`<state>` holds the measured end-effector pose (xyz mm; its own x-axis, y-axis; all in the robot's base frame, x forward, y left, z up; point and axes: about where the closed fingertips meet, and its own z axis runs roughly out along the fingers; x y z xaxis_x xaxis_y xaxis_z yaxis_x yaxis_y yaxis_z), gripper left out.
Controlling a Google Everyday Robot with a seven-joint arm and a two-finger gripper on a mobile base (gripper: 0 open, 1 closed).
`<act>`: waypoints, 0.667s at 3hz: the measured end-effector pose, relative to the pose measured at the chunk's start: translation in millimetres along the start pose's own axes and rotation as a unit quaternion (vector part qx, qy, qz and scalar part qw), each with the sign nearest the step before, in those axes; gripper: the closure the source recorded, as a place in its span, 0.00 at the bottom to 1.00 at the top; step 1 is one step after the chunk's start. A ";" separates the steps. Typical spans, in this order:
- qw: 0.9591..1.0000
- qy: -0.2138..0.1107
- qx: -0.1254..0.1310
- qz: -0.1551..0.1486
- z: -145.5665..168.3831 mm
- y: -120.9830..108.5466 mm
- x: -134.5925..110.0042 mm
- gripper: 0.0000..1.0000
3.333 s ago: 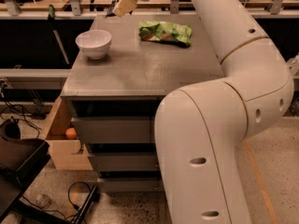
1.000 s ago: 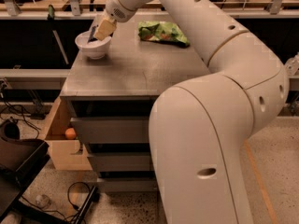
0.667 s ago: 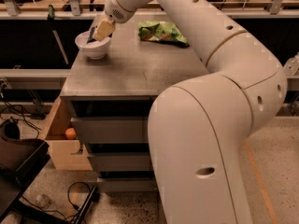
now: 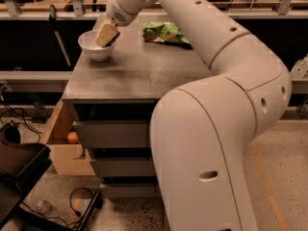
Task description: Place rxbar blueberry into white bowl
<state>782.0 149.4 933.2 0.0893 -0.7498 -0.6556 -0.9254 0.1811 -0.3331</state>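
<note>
The white bowl [image 4: 90,48] stands at the back left corner of the grey cabinet top [image 4: 139,71]. My gripper [image 4: 107,34] hangs at the end of the big white arm, tilted down into the bowl's right side, just over its rim. A thin dark strip [image 4: 114,39] shows along the gripper's right edge. I cannot tell whether it is the rxbar blueberry. No other navy bar shows on the top or in the bowl's visible part.
A crinkled green bag [image 4: 164,32] lies at the back of the top, right of the bowl. My white arm [image 4: 216,129] fills the right half of the view. Below left, an open wooden drawer [image 4: 65,143] holds an orange ball [image 4: 72,137]. Cables lie on the floor.
Since the oldest frame the gripper has come down and to the left from above the top's back edge to the bowl. Over the last second it has hardly moved.
</note>
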 end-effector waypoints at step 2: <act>1.000 0.000 -0.002 0.000 2.0 0.9 0.2 0.00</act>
